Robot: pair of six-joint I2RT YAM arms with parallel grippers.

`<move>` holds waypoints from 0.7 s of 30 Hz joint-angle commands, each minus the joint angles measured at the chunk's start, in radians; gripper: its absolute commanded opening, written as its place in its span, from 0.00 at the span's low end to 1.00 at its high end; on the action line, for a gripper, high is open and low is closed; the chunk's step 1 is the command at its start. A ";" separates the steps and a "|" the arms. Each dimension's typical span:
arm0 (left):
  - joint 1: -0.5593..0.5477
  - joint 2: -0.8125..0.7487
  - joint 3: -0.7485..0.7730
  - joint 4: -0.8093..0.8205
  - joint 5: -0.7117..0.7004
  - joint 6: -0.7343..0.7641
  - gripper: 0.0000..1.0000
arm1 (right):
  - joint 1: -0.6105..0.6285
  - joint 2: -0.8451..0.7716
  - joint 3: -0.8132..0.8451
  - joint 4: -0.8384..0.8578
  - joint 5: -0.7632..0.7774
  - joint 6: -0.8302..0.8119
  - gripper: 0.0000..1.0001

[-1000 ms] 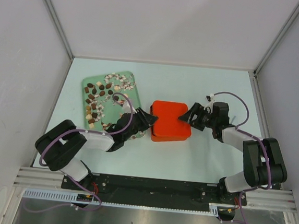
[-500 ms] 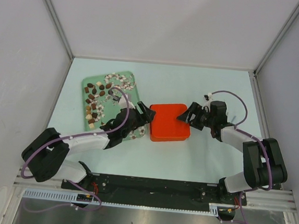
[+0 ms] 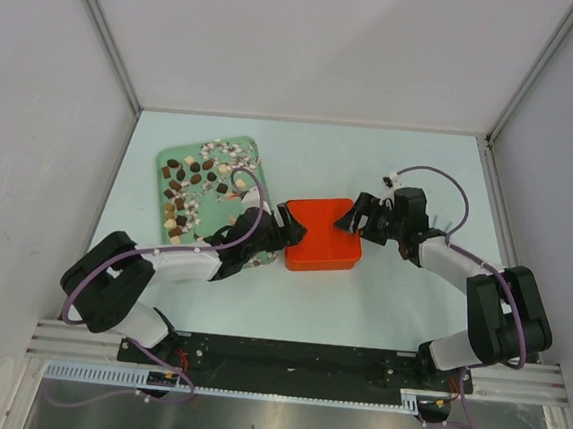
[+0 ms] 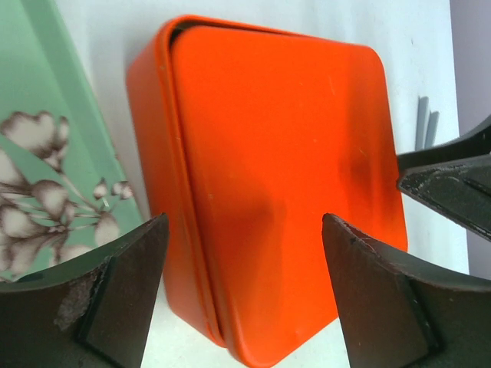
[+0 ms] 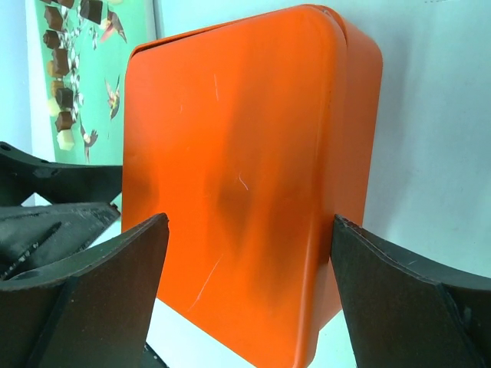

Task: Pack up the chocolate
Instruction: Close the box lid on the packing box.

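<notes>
While the chocolate lies scattered on the green tray at the table's left, none of it can be packed, because the orange box just right of the tray has its lid on. The pieces are small, round or square lumps, mostly dark brown with some cream ones, lying loose and matte on a tray printed with pale flowers.

The box is a square tin-like shape with rounded corners and a smooth, glossy skin; the right wrist view shows fine scratches on top. A thin seam runs along its left side in the left wrist view, where the lid overlaps the base.

The left claw stands open at the box's left edge, holding nothing. The right claw is spread wide at the far right corner, also empty.

The step in hand looks like getting the lid off. With 2 claws, 1 should pin the base low, below the seam, while the other takes the lid by its rim and lifts straight up. A slick surface invites slipping, so pads should land square on flat sides, not corners. Tilting the lid may jam it or drag the box across the pale table into the tray.
</notes>
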 commanded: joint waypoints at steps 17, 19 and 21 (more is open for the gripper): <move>-0.022 0.005 -0.007 0.172 0.160 -0.080 0.73 | 0.072 0.070 0.081 -0.095 0.170 -0.133 0.89; -0.022 0.001 -0.015 0.184 0.171 -0.090 0.72 | 0.077 0.080 0.081 -0.098 0.177 -0.138 0.89; -0.022 -0.002 -0.018 0.195 0.175 -0.094 0.72 | 0.078 0.095 0.081 -0.098 0.176 -0.141 0.89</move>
